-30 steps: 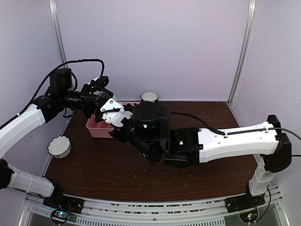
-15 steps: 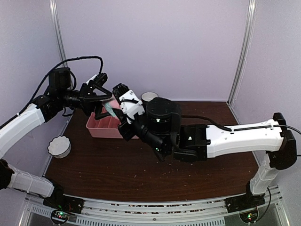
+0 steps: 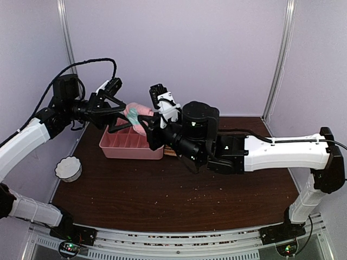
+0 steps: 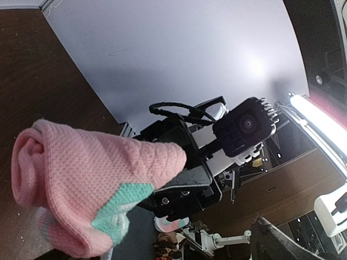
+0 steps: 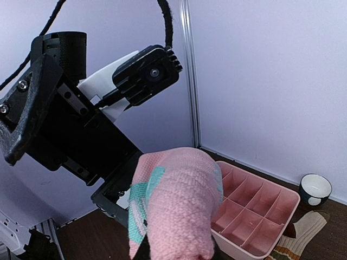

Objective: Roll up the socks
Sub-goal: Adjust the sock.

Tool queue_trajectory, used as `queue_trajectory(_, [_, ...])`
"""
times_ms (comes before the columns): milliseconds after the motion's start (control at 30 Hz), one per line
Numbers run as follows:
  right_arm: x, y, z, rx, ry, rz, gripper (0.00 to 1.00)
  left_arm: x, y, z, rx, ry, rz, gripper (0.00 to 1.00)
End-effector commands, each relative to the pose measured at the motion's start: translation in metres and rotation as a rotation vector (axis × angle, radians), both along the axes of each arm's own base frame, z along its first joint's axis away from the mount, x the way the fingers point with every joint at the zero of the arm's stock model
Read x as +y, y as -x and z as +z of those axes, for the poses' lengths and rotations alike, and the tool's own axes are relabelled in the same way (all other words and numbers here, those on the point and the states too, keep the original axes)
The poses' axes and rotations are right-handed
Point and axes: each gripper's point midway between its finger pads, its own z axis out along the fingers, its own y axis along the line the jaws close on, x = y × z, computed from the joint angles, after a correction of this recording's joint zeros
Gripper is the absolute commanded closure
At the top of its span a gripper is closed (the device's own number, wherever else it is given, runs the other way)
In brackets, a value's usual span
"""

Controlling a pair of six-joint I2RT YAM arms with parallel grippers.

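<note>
- Since the earlier frames, both end effectors have shifted only slightly. The pink sock [image 3: 136,112], already held up near the tray then, is still in the air above it.
- White fluted bowl [image 3: 68,168]: stands on the dark worktop [image 3: 135,195] near its left edge, well apart from the other items.
- Tan striped sock [image 5: 298,238]: lies flat on the worktop, just beside the right end of the pink divided tray [image 3: 130,147].
- Right end effector [image 3: 145,128]: jaws closed on one end of the pink sock, as the left wrist view shows.
- Left end effector [image 3: 129,122]: jaws spread wide. The bunched sock lies against one finger and the other finger stands clear. Whether that finger sits inside the fabric cannot be told.
- Pink sock: a thick, partly rolled bundle with a teal patch showing, suspended between the two end effectors over the tray.
- Small dark-rimmed cup [image 5: 315,187]: on the worktop by the rear wall, beyond the tray.
</note>
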Motion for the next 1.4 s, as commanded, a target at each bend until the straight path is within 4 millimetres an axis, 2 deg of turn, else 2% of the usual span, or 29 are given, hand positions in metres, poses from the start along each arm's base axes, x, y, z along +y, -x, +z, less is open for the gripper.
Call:
queue_trajectory(0, [0.001, 0.011, 0.007, 0.01, -0.019, 0.061, 1.0, 0.003, 0.004, 0.013, -0.118, 0.035, -0.012, 0.08])
queue_trajectory(100, [-0.004, 0.011, 0.018, -0.009, -0.039, 0.054, 1.0, 0.003, 0.003, -0.009, -0.084, -0.01, 0.004, 0.07])
queue_trajectory(167, [-0.005, 0.01, 0.024, -0.021, -0.037, 0.048, 1.0, 0.004, 0.003, -0.019, -0.066, -0.026, 0.012, 0.03])
queue_trajectory(433, [0.005, 0.014, 0.018, -0.008, -0.03, 0.086, 1.0, 0.003, 0.001, -0.005, -0.099, -0.018, 0.025, 0.02])
queue_trajectory(667, [0.003, 0.023, 0.025, 0.001, -0.088, 0.135, 1.0, 0.004, -0.004, -0.032, -0.099, -0.077, 0.039, 0.02])
queue_trajectory(833, [0.011, 0.028, 0.022, 0.028, -0.102, 0.182, 1.0, 0.003, -0.006, -0.022, -0.13, -0.068, 0.043, 0.02])
queue_trajectory(1067, [0.011, 0.028, 0.013, 0.085, -0.16, 0.225, 1.0, 0.003, -0.009, -0.023, -0.15, -0.079, 0.058, 0.02])
queue_trajectory(1200, [0.014, 0.025, 0.003, 0.11, -0.147, 0.225, 1.0, 0.002, -0.009, -0.006, -0.156, -0.046, 0.053, 0.02])
queue_trajectory(1300, [0.017, 0.021, -0.005, 0.123, -0.124, 0.211, 1.0, 0.002, -0.006, 0.004, -0.156, -0.026, 0.04, 0.06])
queue_trajectory(1367, [0.016, 0.018, -0.008, 0.128, -0.117, 0.196, 1.0, 0.003, -0.003, 0.011, -0.155, -0.006, 0.03, 0.13])
